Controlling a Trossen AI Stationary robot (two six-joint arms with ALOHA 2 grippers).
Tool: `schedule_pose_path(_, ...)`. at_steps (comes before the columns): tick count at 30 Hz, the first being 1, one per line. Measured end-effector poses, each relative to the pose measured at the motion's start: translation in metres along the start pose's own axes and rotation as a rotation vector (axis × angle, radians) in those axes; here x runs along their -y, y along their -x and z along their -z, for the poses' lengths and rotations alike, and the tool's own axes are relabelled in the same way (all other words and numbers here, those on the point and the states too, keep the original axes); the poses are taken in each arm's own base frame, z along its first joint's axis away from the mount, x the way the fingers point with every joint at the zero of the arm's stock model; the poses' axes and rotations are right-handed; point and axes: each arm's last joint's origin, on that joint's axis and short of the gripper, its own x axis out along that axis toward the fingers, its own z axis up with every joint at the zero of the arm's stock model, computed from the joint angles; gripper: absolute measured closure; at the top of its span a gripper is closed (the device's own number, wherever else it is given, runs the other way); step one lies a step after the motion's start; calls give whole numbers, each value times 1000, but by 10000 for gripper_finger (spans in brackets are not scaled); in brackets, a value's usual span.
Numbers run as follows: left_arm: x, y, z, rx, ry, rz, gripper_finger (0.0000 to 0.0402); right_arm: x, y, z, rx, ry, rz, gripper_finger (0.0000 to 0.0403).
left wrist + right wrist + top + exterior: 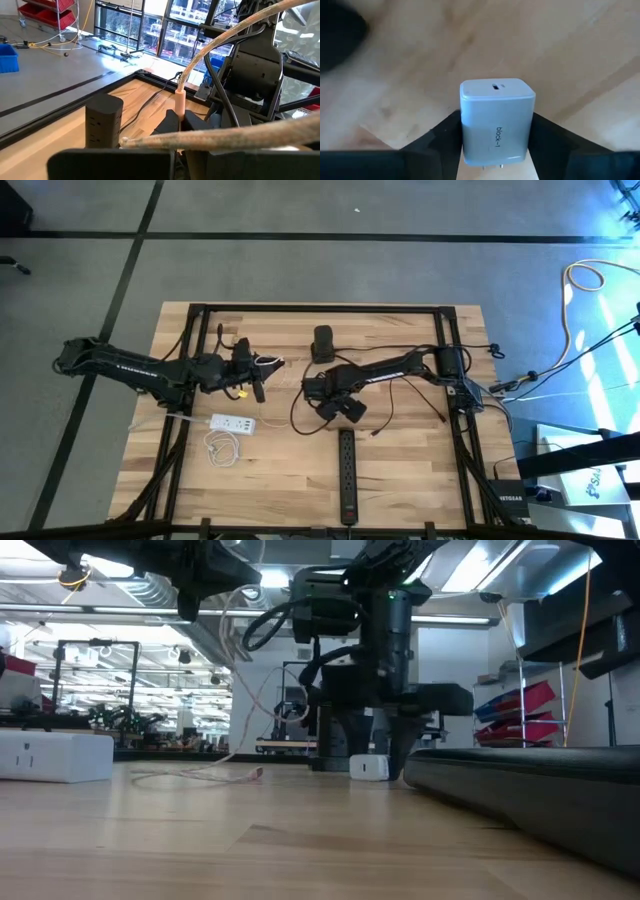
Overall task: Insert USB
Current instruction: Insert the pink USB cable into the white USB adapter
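Observation:
A white charger block (pixel 497 125), marked "block-1" and with a small port (pixel 497 86) in one end face, sits on the wooden table (pixel 420 470) near its middle. My right gripper (pixel 497 131) points down with one finger on each side of it; the low view shows the block (pixel 368 768) at table level under the gripper (pixel 372 745). Left of it, my left gripper (pixel 255 375) is level and shut on a pale braided USB cable (pixel 225 30). The cable droops to the table, where its loose end (pixel 256 775) lies. My left gripper pinches the cable's plug end between its two fingers, level from the table's left; the pale sleeve (pixel 180 102) sticks out past the fingertips. The cable arcs slack back over the gripper. My right gripper pinches the block's two opposite side faces (pixel 465 135) from above.
A black power strip (pixel 347 475) lies toward the near edge and a white power strip (pixel 232 423) with a coiled white cord (pixel 222 445) at the near left. A black tower outlet (pixel 323 343) stands farther back. Dark cables (pixel 400 395) trail under the right arm.

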Motion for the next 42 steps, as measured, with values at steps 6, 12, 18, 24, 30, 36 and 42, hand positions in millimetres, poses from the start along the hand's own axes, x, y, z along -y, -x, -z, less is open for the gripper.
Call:
schedule_pose_path(6,0,0,-2,17,10,4,401,8,38,-19,209,-83,-30,238)
schedule_pose_path(12,0,0,-2,23,10,-16,401,5,81,-31,456,-84,-60,236)
schedule_pose_path(18,6,3,-2,24,65,29,401,11,113,-59,892,-19,-62,236)
schedule_pose_path(24,12,6,4,-20,107,35,401,16,115,-74,1089,-31,83,236)
schedule_pose_path(30,20,11,5,-10,72,74,401,23,97,-67,1115,-154,178,236)
schedule_pose_path(36,27,15,6,-11,50,108,401,21,73,-57,1135,-315,211,236)
schedule_pose_path(42,30,18,9,-35,28,124,401,16,71,-47,1168,-402,295,236)
